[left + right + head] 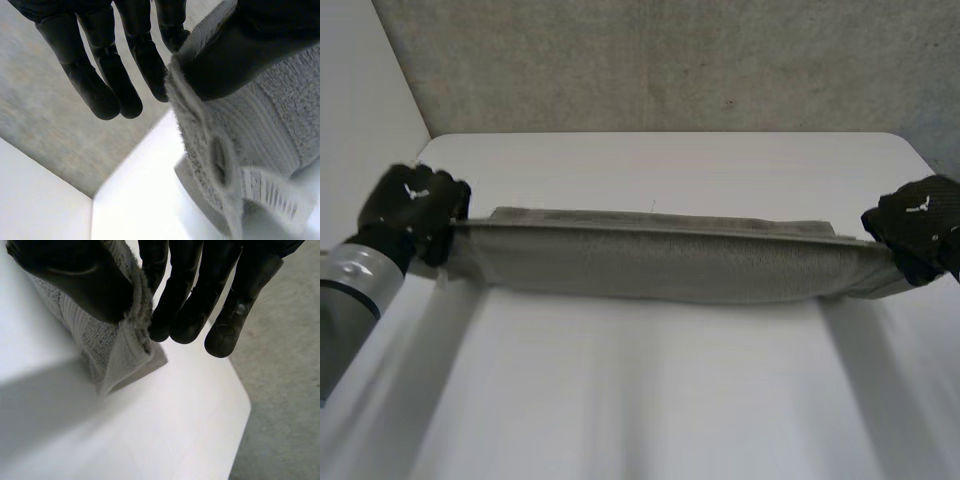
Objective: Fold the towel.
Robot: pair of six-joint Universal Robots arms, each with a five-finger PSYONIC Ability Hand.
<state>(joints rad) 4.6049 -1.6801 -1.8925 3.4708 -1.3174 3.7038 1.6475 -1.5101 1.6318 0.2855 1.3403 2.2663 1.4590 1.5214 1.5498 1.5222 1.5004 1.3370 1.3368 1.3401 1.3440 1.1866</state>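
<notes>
**You've got the towel strung between both hands, one end in each.**

From the head camera, the towel (660, 262) runs as a long folded band across the middle of the table (650, 400). Your left hand (415, 205) is clamped on its left end and your right hand (920, 225) on its right end. The held edge is pulled taut between them, and the far layer lies flat on the table behind it. The left wrist camera gives you the grip itself: the thumb pinches the towel's edge against one finger while the other fingers hang straight and loose beside it. It also shows a white striped label (272, 195) at the hem below the pinch. The right wrist camera shows a matching pinch, thumb over the cloth and spare fingers straight, with the towel's corner touching the table just under that hand.
</notes>
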